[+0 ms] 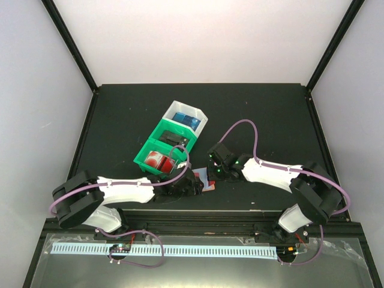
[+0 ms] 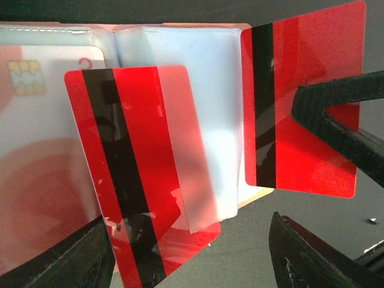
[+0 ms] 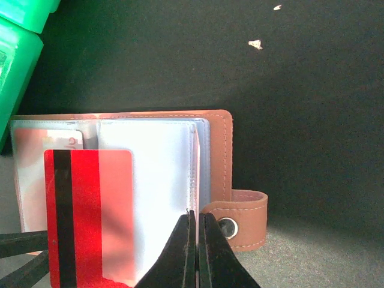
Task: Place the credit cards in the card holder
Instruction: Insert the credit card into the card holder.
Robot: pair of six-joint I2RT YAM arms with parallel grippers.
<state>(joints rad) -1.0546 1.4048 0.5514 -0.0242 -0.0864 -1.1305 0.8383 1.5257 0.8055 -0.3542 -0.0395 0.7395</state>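
Observation:
The brown card holder [image 3: 219, 156] lies open on the black table, its snap tab [image 3: 240, 222] to the right. One red credit card [image 2: 138, 174] with a black stripe sits partly inside a clear sleeve. My left gripper [image 2: 192, 258] is open around that card's lower end, not pinching it. A second red card [image 2: 306, 102] stands raised over the holder's right half, with my right gripper [image 3: 197, 219] shut on its edge. A paler card with a chip [image 2: 36, 120] rests in the left sleeve. From above, both grippers meet at the holder [image 1: 208, 180].
A green bin [image 1: 157, 157] holding red items and a white bin [image 1: 187, 120] holding blue items stand just behind the holder; the green one [image 3: 18, 36] is close to its left end. White walls enclose the table.

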